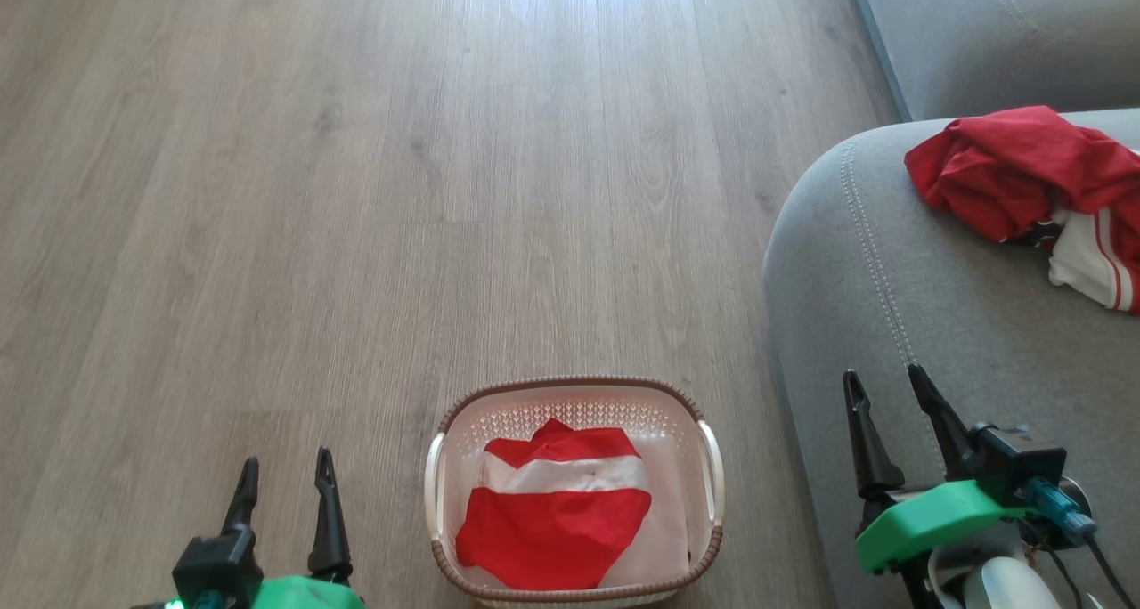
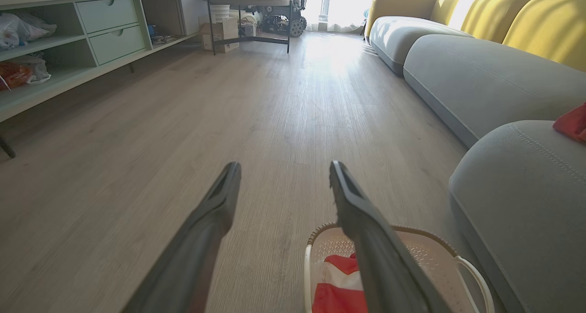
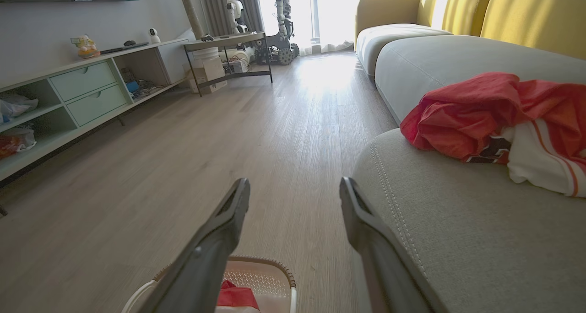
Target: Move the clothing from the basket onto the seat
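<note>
L gripper (image 1: 287, 459) sits low at bottom left of head view, both dark fingers spread apart and empty, over bare wood-look floor (image 1: 356, 190) just left of basket (image 1: 570, 384). R gripper (image 1: 885, 376) at bottom right is also splayed wide and holding nothing, green mount behind it. Its fingers hang above front part of seat (image 1: 891, 271), tips near the double stitched seam. Basket stands on floor btwn the two grippers, close beside seat's rounded edge; can't tell if they touch. Cream perforated walls, brown woven-look rim, white handle each side. Inside lies red garment (image 1: 552, 524) w/ a white band across its upper part, fairly flat, covering most of the bottom; more white fabric shows under it on the right. Second garment (image 1: 997, 168) lies crumpled on seat, well apart from basket, toward far right. It is mostly red, w/ a white panel carrying thin red stripes at its near-right end. R wrist view shows a dark patch where red meets white. Neither gripper touches either garment. Beyond seat is another grey cushion (image 1: 997, 30), narrow gap btwn the two. L wrist view: yellow back cushions (image 2: 549, 24) run along the sofa. Across the room is a low shelf unit (image 2: 105, 29) w/ pale green drawers and bags on its open shelves. Dark-legged table (image 2: 247, 2) stands at far end, strong daylight on floor near it.
</note>
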Controlling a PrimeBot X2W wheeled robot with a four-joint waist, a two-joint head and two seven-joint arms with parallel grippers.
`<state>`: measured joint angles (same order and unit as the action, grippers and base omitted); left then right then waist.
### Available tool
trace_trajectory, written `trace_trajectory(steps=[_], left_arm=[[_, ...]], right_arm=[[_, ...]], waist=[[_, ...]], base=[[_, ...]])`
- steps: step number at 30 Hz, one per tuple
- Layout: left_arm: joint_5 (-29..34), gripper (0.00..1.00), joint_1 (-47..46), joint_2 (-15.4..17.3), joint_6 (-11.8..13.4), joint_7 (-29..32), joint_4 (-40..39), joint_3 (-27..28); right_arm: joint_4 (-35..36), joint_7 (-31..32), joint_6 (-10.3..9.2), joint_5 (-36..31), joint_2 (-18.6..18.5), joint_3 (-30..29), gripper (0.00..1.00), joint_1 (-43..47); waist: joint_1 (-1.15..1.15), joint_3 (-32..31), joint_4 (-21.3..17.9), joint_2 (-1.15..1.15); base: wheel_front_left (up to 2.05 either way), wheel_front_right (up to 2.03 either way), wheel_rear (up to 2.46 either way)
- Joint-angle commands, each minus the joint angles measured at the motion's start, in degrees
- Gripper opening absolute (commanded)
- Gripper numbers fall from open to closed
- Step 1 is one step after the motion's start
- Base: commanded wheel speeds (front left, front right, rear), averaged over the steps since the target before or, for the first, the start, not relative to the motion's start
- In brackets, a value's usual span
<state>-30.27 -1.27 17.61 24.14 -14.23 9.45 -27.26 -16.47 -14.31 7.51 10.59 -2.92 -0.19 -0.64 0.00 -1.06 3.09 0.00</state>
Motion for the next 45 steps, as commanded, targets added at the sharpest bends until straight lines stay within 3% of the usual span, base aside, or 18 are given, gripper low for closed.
trace_trajectory(steps=[1, 9, 17, 32, 45], left_arm=[[0.3, 1.00, -1.5, 1.4, 0.1, -0.7, -1.7, 2.4], [0.8, 1.00, -3.0, 1.6, -1.0, 1.0, -0.4, 0.3], [3.1, 1.00, -10.7, -0.8, -5.2, 3.4, 6.4, -5.0], [7.5, 1.00, -31.5, -8.0, -15.4, 3.4, 29.4, -12.6], [9.5, 1.00, -45.5, -11.8, -20.8, 2.9, 48.5, -15.7]], right_arm=[[1.8, -0.6, -0.02, 0.1, 0.0, 1.1, 1.00, -2.8], [2.6, -0.7, -0.02, -0.1, 0.0, 0.0, 1.00, -4.4], [5.3, -0.7, -0.02, -2.4, 0.0, -2.7, 1.00, -8.1], [10.1, -0.7, -0.02, -2.5, 0.0, -1.4, 1.00, -20.9], [15.7, -0.7, -0.02, -4.1, 0.0, -0.3, 1.00, -27.6]], waist=[[0.00, 0.2, 0.0, 0.00], [0.00, 3.2, -0.7, 0.00], [0.00, 10.6, -2.4, 0.00], [0.00, 30.7, -6.9, 0.00], [0.00, 43.3, -8.3, 0.00]], base=[[0.00, 0.00, 0.00], [0.00, 0.00, 0.00], [0.00, 0.00, 0.00], [0.00, 0.00, 0.00], [0.00, 0.00, 0.00]])
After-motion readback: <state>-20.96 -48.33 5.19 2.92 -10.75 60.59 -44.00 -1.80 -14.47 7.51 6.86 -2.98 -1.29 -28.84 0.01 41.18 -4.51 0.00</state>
